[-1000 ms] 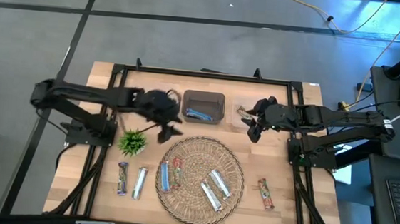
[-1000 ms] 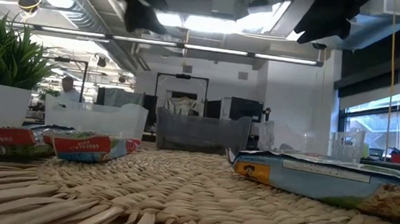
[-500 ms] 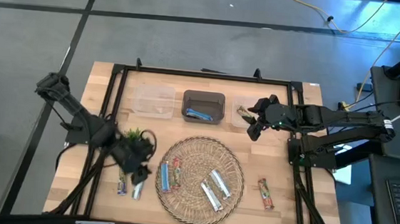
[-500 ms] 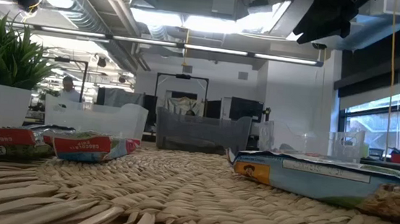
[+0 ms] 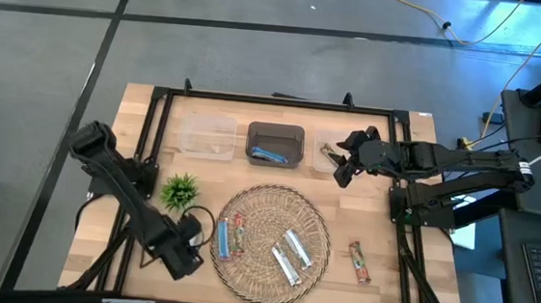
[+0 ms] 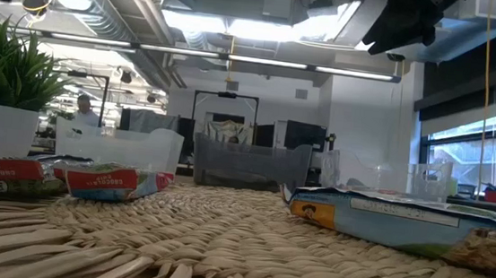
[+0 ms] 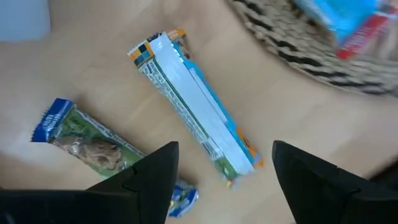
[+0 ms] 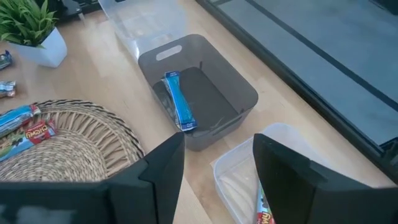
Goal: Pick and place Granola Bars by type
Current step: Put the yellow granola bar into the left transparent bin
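- High view: left gripper [image 5: 181, 251] low over the table's near-left part, beside the round wicker tray [image 5: 316, 216], covering the two bars lying there on the light wooden table [image 5: 381, 228].
- Left wrist view, showing those two: silvery-white bar with blue edge [image 7: 198, 134] flat on the wood, centred between the spread, empty fingers [image 7: 152, 171]; brown-and-green bar with blue ends [image 7: 93, 143] just beside it, partly behind one finger; wicker rim and a blue wrapper at the corner.
- High view: right gripper [image 5: 345, 163] at the far right, over the clear plastic bin [image 5: 325, 155].
- Right wrist view: fingers [image 8: 163, 165] parted, nothing between them; grey plastic bin [image 8: 242, 87] with one blue-wrapped bar [image 8: 179, 102] inside; a red-lettered wrapper peeking from the clear bin below; second clear bin [image 8: 143, 22] and small green plant in a white pot [image 8: 31, 28] beyond.
- High view: one blue bar [image 5: 222, 238], one red-and-green bar [image 5: 240, 234] and two silvery bars [image 5: 290, 256] on the tray; lone brown-red-green bar [image 5: 360, 261] on the wood right of the tray.
- Low view: bars on wicker weave up close, bins behind, plant at left; left gripper's tips not seen.
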Motion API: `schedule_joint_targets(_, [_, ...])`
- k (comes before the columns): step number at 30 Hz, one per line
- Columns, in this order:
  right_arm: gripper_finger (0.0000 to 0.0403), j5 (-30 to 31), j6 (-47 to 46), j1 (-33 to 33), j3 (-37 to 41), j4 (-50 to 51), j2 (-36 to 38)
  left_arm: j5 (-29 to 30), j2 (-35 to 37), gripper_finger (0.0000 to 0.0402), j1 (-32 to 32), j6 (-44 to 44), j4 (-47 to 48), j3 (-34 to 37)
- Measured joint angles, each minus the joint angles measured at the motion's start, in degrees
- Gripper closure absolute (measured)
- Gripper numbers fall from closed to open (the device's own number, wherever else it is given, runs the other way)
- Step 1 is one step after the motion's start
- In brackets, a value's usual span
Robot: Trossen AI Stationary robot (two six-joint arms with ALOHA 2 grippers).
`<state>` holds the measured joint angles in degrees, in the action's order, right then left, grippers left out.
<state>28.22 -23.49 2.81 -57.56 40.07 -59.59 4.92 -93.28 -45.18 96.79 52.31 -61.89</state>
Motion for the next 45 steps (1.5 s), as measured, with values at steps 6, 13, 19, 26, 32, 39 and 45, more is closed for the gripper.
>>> schedule_joint_targets(6, [0.0209,0.29,0.0,-0.02,0.0,0.0,0.0,0.03,-4.57,0.0151,1.77,7.54,0.83,-0.11])
schedule_joint_targets(13, [0.0209,0.27,-0.01,0.0,0.0,0.01,0.0,-1.08,-8.21,0.0151,2.87,12.51,0.29,-0.11])
schedule_joint_targets(19, [0.0209,0.27,-0.01,-0.01,0.0,0.04,0.0,-4.71,-10.54,0.0152,3.35,12.59,-0.79,-0.11])
schedule_joint_targets(26, [0.0209,0.27,-0.01,0.0,0.0,0.04,0.0,-4.91,-11.27,0.0197,3.38,12.61,-3.43,-0.2])
schedule_joint_targets(32, [0.0209,0.27,0.0,0.0,0.0,0.07,0.0,-4.18,-11.35,0.027,3.37,11.96,-4.31,-0.26])
schedule_joint_targets(39, [0.0209,0.27,0.0,0.0,0.0,0.07,0.0,-3.25,-11.15,0.0336,3.3,11.31,-4.36,-0.27])
schedule_joint_targets(45, [0.0209,0.26,0.1,0.0,0.0,0.09,0.0,-2.97,-6.58,0.0348,2.9,7.91,-4.16,0.0])
